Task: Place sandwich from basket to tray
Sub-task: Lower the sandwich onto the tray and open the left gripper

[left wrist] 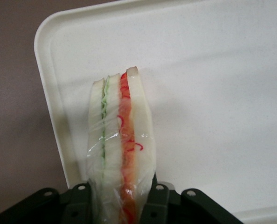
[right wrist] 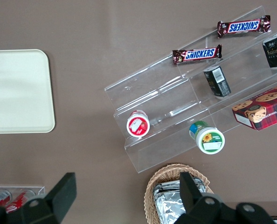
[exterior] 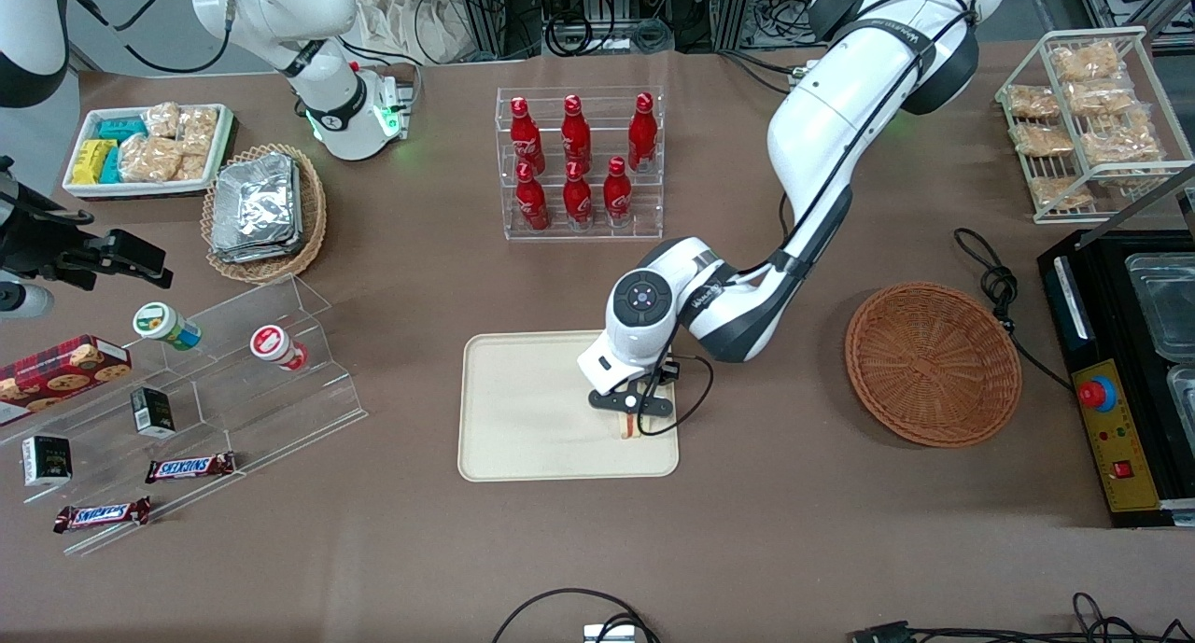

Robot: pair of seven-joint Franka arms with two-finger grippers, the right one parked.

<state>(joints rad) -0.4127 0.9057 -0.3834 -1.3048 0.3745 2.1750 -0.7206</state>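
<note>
The gripper [exterior: 633, 417] is clamped on the wrapped sandwich [left wrist: 121, 140], holding it on its cut edge over the tray [exterior: 523, 410], close to the rim toward the basket [exterior: 932, 363]. Released carelessly, the narrow wedge could topple or catch that rim; it sits directly between the fingers.

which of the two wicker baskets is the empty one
The reddish-brown basket toward the working arm's end is empty. The lighter basket holds silver foil packets. The gripper is over the tray, shut on the sandwich.
</note>
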